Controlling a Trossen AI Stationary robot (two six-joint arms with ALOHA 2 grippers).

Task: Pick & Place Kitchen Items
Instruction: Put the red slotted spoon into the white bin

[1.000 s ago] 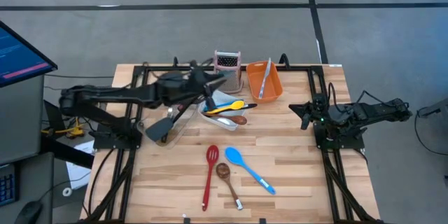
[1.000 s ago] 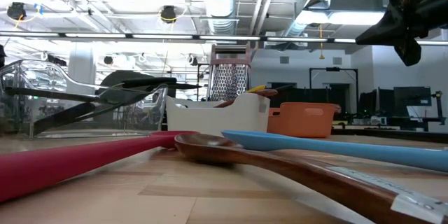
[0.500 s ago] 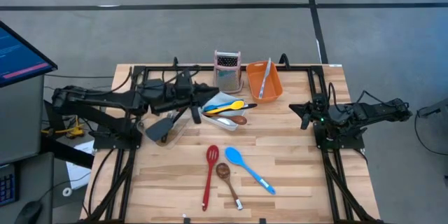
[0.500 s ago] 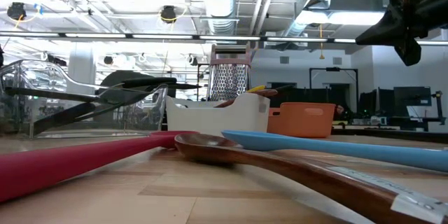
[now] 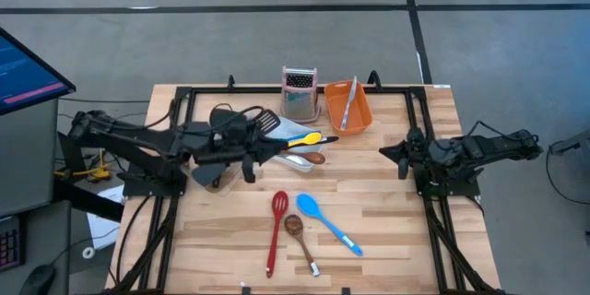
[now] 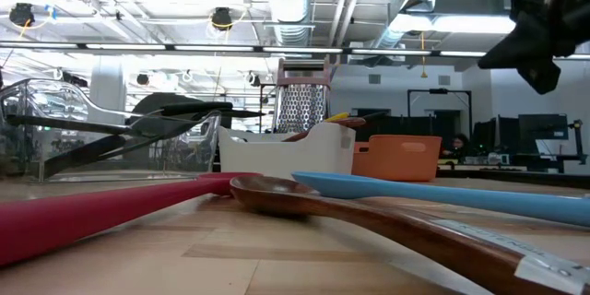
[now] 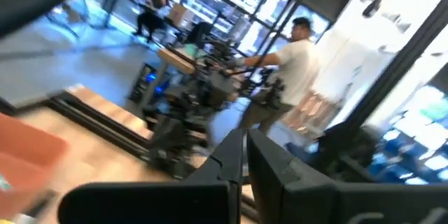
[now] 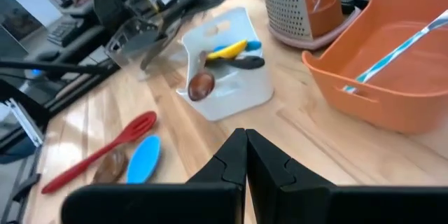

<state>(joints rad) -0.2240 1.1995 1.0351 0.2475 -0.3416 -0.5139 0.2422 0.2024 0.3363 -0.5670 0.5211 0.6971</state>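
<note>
Grey floor [image 5: 277,28] w/ dark seams; ceiling ducts [image 6: 304,0], strip lights; maybe desks behind.

Left arm [image 5: 166,138] overhangs clear tub [image 5: 214,168]; white tub [image 5: 293,144] stands partly blocked.

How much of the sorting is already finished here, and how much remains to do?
Done: black spatulas lie in the clear tub, several tools in the white tub, one slim utensil in the orange tub. In hand: nothing; the left gripper is shut and empty beside the clear tub, the right gripper waits shut. Left: the red spatula, wooden spoon and blue spoon on the table.
</note>
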